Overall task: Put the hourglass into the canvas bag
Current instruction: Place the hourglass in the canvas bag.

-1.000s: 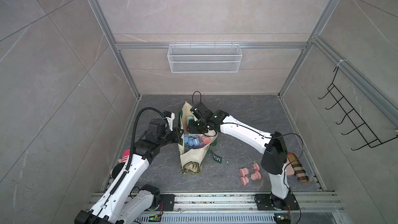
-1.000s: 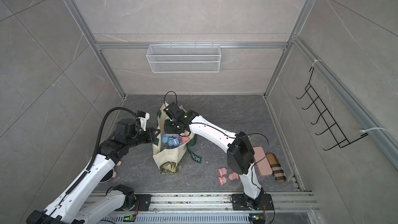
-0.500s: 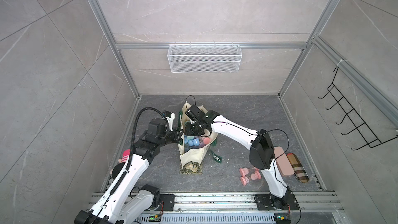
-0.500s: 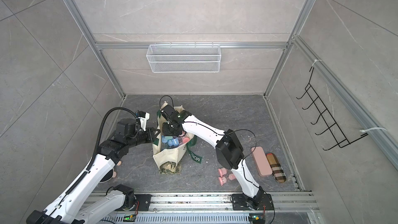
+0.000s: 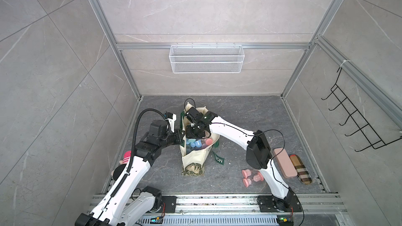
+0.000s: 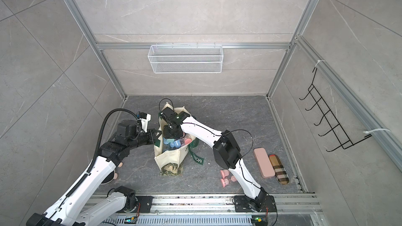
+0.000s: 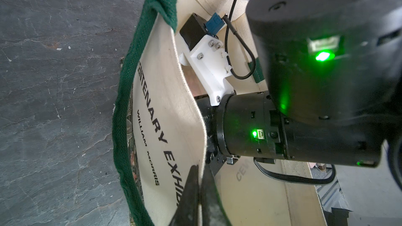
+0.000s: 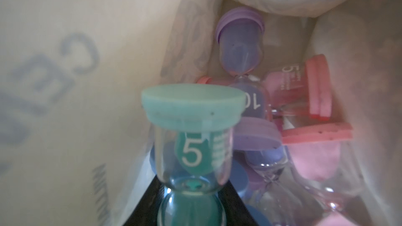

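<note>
Gripping the teal-capped glass hourglass at its waist with the barely parted right gripper inside the cream canvas bag; pinching its rim with the clenched left gripper; likely nearing release, needing wider opening.

White left arm bent low, left gripper pinched shut on cream canvas bag rim, white right arm stretched forward, right gripper pointing down, clasping teal hourglass
</note>
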Robot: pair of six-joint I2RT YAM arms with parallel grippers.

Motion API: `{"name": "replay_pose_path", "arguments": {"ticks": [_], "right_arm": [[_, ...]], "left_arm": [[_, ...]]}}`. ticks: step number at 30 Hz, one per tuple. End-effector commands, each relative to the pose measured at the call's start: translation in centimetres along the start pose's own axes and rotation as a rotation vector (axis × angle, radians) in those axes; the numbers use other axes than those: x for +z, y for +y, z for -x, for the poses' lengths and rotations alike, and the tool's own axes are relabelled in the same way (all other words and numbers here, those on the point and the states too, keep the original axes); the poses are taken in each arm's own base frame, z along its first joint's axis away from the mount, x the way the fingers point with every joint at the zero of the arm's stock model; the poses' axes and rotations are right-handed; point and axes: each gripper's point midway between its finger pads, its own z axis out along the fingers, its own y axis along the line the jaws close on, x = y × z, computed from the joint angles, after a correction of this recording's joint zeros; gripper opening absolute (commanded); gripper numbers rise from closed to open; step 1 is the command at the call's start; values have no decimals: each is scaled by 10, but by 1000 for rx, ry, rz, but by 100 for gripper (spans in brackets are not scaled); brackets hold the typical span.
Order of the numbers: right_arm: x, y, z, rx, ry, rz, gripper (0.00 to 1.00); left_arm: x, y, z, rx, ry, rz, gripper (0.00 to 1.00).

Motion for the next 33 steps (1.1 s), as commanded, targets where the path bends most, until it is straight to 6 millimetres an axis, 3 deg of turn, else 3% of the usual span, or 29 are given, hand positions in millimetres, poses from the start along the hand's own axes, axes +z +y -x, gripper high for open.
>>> {"name": "replay_pose_path", "arguments": {"ticks": [1,10,18,29,33], "right_arm": [[0,-1,-4,-23,6,-38,46],[-14,9,-3,-43,-31,-35,56],[-44,16,1,-63,-92,-51,60],[-61,5,3,-64,-135,-115,65],[-78,10,4,-84,-179,-101,70]], "left_arm": [[-6,-11,2,27,-12,-50,0],[-7,-11,2,26,-14,-50,0],[-8,-12,3,27,-16,-50,0],[-8,-11,2,27,-15,-50,0],[-7,-11,1,26,-14,-49,0]]}}
